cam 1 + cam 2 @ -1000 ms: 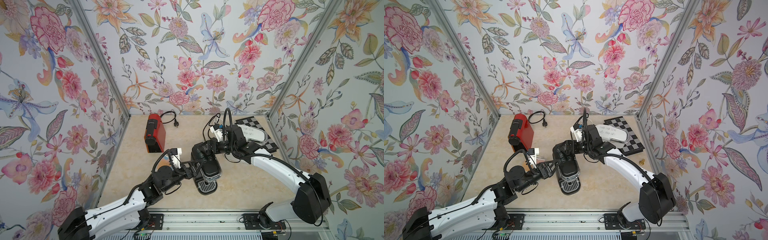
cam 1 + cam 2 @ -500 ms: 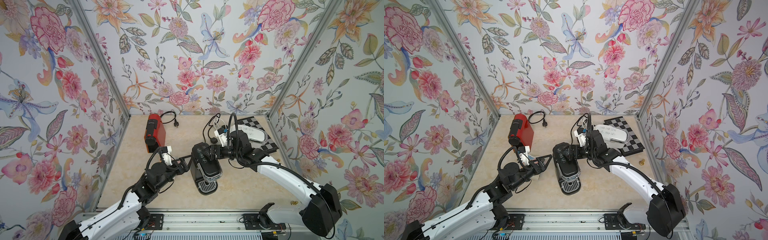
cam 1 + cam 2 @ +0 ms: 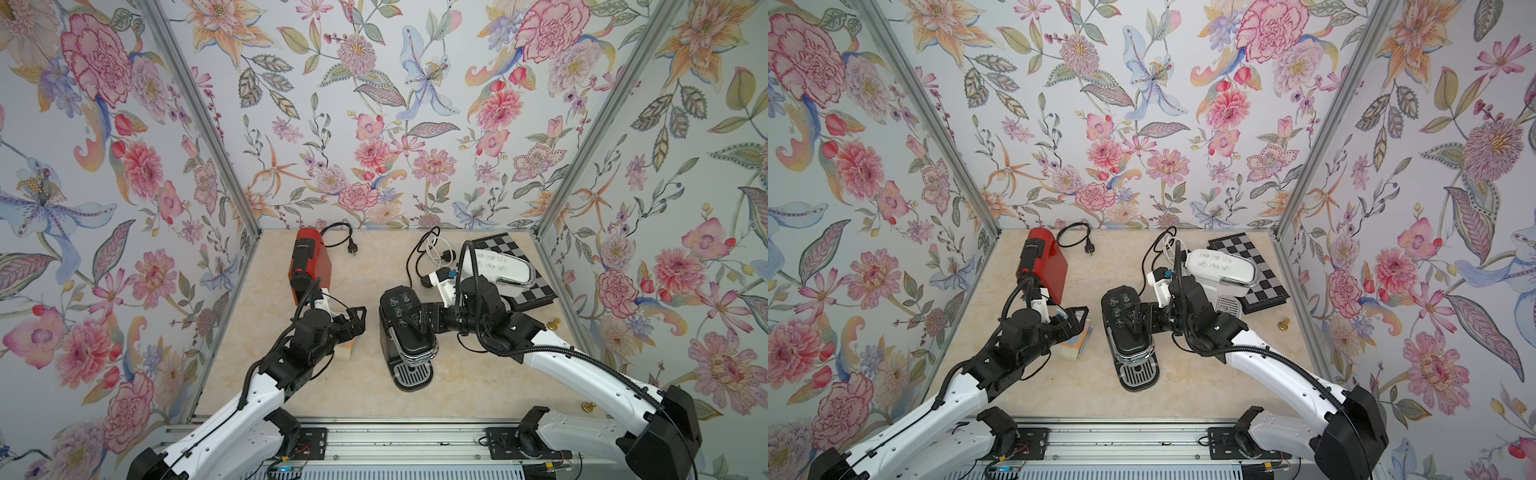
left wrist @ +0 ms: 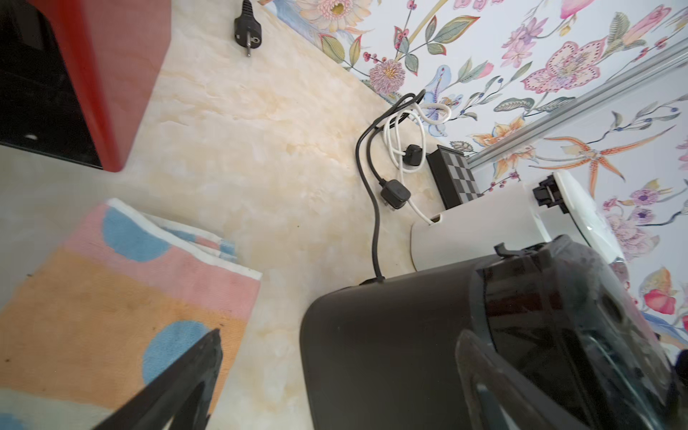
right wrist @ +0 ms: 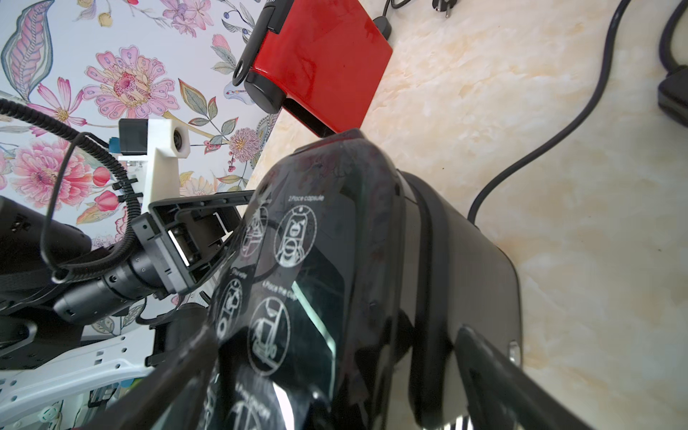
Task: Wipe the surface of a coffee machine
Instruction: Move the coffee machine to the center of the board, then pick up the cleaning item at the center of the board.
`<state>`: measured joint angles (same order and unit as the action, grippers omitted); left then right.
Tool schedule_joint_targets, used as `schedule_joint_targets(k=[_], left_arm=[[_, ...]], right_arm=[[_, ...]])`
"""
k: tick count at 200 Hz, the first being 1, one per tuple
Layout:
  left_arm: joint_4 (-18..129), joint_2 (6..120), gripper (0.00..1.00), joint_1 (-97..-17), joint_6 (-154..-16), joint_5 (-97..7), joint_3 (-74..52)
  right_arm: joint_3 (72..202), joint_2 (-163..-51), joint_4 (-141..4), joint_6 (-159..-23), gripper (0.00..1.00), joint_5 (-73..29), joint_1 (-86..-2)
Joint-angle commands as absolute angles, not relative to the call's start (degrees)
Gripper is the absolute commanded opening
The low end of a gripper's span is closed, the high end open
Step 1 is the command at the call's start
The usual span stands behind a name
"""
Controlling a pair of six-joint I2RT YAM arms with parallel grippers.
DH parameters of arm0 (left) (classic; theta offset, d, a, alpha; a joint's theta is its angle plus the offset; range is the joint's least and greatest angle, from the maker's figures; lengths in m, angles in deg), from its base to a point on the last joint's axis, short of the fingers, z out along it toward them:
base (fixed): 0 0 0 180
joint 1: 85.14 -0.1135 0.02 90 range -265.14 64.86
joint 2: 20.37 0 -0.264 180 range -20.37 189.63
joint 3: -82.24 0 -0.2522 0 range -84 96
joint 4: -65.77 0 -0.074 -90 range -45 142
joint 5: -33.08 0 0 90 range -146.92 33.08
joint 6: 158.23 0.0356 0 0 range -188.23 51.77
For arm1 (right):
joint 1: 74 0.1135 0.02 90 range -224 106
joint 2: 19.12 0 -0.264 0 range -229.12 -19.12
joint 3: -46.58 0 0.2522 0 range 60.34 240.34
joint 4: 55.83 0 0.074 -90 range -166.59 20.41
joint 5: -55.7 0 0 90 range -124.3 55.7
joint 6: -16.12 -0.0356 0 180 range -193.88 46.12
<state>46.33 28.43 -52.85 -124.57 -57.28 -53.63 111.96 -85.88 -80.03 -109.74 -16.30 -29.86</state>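
Pulled back from the black coffee machine (image 3: 395, 303), the left arm (image 3: 311, 328) now hangs over the cloth (image 3: 1079, 345), jaws wide; the right arm (image 3: 482, 307) sets its wide jaws either side of the machine's top.

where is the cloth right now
In both top views the cloth lies on the table under the left claw, just left of the black coffee machine.

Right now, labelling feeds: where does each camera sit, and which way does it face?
Both top views: above the base rail, looking down and forward; left arm, left claw, right arm, right claw show.
Left wrist: low on the left arm, facing cloth and black coffee machine; claw fingers show.
Right wrist: on the right arm, close over that machine's top; claw fingers, left arm show.
Shared: both wrist views catch the red machine.
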Motion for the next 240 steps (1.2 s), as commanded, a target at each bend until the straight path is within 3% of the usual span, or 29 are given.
schedule_joint_targets(k=[1,38,100,240], left_arm=[[38.6,29.8,0.99,-55.1,-120.7,-61.0,-51.9],[38.9,30.9,0.99,-58.1,-121.0,-59.2,-54.6],[40.8,33.3,0.99,-61.2,-120.4,-56.9,-56.5],[27.3,62.9,0.99,-61.2,-108.9,-57.2,-40.7]], right_arm=[[108.6,-86.6,-86.1,-112.2,1.00,-15.1,-26.5],[108.3,-86.0,-86.3,-113.1,1.00,-16.6,-24.8],[107.6,-83.1,-89.0,-110.8,1.00,-16.5,-29.1],[104.1,-70.8,-93.0,-106.3,1.00,-15.1,-40.7]])
